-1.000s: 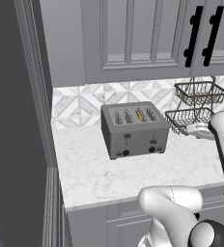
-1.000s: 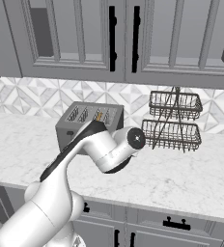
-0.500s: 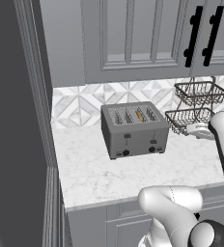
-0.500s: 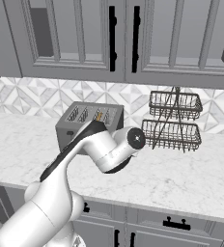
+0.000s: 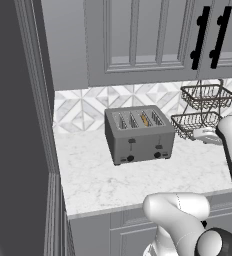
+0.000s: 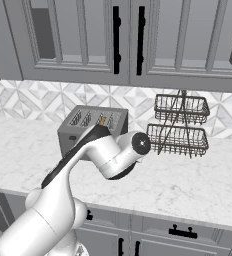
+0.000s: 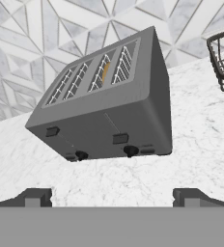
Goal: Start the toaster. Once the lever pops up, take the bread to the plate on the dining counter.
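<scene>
No readable text, label, brand or number anywhere, not even on the toaster (image 7: 104,111).

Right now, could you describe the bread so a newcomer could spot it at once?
On the white marble worktop under the grey cabinets sits a boxy grey toaster. The bread is the tan sliver in its third slot from the left; the other slots look empty.

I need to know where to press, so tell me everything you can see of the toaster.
The toaster is a boxy grey metal unit with four slots on top, standing upright on the white marbled worktop near the tiled backsplash. Its front face carries two small dark levers, the left one high in its track, the right one down low, and two black knobs below them. The bread shows as a tan sliver in the third slot from the left. Nothing else touches it; the wire basket rack stands apart on its right.
</scene>
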You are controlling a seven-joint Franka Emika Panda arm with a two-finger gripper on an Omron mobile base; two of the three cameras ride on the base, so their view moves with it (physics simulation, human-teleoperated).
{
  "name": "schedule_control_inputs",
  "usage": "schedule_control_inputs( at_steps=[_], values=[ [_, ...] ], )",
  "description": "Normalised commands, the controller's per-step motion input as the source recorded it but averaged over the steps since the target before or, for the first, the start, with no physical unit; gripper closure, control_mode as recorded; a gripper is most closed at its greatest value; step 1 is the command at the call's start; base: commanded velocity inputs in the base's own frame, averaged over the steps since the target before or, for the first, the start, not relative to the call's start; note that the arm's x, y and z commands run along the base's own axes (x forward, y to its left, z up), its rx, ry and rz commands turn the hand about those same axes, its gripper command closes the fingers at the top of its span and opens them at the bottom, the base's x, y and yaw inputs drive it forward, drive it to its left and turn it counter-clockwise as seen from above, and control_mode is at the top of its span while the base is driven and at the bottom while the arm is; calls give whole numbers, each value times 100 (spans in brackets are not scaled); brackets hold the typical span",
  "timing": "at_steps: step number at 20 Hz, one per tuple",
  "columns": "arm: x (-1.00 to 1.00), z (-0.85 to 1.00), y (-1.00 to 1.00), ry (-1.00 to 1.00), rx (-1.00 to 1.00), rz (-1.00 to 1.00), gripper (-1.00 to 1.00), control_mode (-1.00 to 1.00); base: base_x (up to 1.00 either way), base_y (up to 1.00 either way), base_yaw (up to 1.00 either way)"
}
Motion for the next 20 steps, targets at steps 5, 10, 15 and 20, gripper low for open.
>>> schedule_control_inputs(
  at_steps=[5, 10, 15, 20],
  values=[
    [0, 0, 0, 0, 0, 0, -100, -100, 0, 0, 0],
    [0, 0, 0, 0, 0, 0, -100, -100, 0, 0, 0],
    [0, 0, 0, 0, 0, 0, -100, -100, 0, 0, 0],
    [0, 0, 0, 0, 0, 0, -100, -100, 0, 0, 0]
  ],
)
